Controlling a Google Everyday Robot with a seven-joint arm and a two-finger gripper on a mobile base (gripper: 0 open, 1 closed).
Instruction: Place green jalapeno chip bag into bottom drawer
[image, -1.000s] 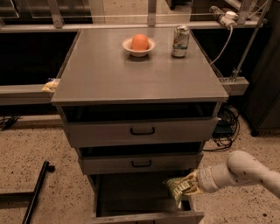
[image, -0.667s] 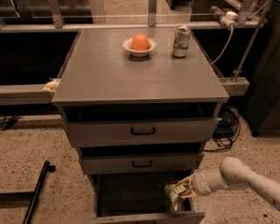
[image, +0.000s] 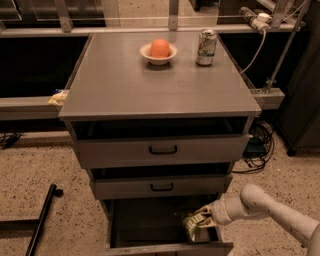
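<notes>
Gripper (image: 204, 220) low at the cabinet's right side, I reach into the open bottom drawer (image: 145, 222). I seem to be pinching the green jalapeno chip bag (image: 191, 226) by its upper edge, though the dim light down there makes the grip hard to read. The bag is in the drawer's right front corner, at or just above the grey floor. I judge it light, soft and crinkly, with slick foil. A pinch on a crumpled edge or seam suits it better than a squeeze across the middle, which would crush the chips.

The drawer's inside is plain flat metal. Above it the top drawer (image: 162, 150) and middle drawer (image: 162, 187) stand slightly open. On the cabinet top (image: 115, 85) sit a bowl (image: 159, 60) holding an orange (image: 160, 47) and a soda can (image: 206, 47). Speckled floor (image: 50, 165) surrounds the cabinet.
</notes>
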